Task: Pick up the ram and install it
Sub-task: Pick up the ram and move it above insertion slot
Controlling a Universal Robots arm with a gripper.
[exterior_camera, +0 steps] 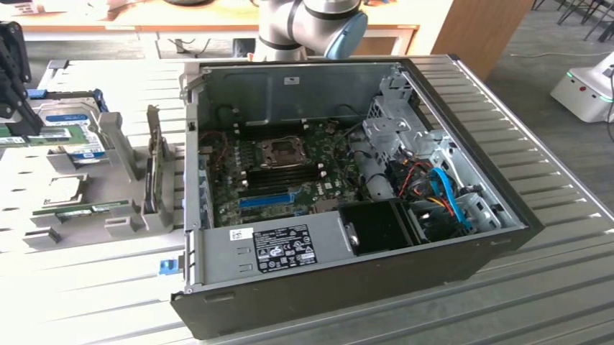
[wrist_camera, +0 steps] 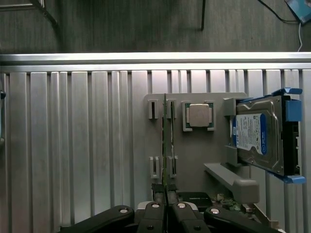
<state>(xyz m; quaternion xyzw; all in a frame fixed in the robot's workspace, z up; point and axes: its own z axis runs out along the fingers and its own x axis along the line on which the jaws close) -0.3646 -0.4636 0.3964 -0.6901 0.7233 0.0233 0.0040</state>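
Observation:
The ram (exterior_camera: 91, 210) is a narrow green stick held in my gripper above a grey holder (exterior_camera: 115, 144) to the exterior view's left of the open computer case (exterior_camera: 451, 244). In the wrist view the ram (wrist_camera: 165, 141) shows edge-on, held above small grey clips. My gripper (wrist_camera: 166, 216) hangs well above the holder, in line with the stick, its black fingers (wrist_camera: 155, 213) shut on it. Inside the case lies the motherboard (exterior_camera: 317, 190) with dark memory slots (exterior_camera: 283, 172) below the processor socket.
The holder carries a processor chip (wrist_camera: 198, 115), a blue-labelled hard drive (wrist_camera: 257, 138) and an upright grey card (exterior_camera: 152, 165). A blue slot (exterior_camera: 267, 199), cables and a black fan shroud (exterior_camera: 384, 226) crowd the case. The table (exterior_camera: 537, 287) is ribbed metal.

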